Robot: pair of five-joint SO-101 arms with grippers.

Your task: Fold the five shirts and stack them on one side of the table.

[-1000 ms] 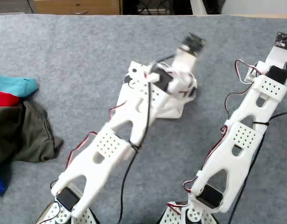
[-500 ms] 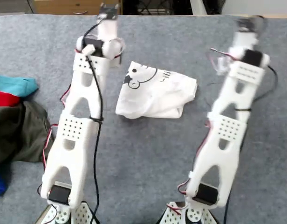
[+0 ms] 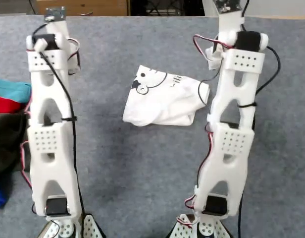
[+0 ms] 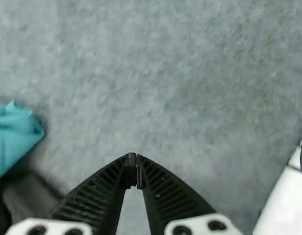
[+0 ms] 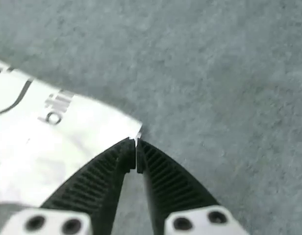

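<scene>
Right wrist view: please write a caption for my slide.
Shut right hand at a corner of the white shirt on the grey table.

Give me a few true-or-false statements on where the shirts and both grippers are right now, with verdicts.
1. The white shirt lies directly on the grey table cover. True.
2. The left gripper is wide open. False: its jaws are shut, over bare grey table cover.
3. A teal shirt lies in the pile of shirts at the cover's edge. True.
4. The right gripper hangs over the teal shirt. False: it is shut at a corner of the white shirt.
5. The white shirt is stacked on the pile of shirts. False: it lies apart from it.
</scene>
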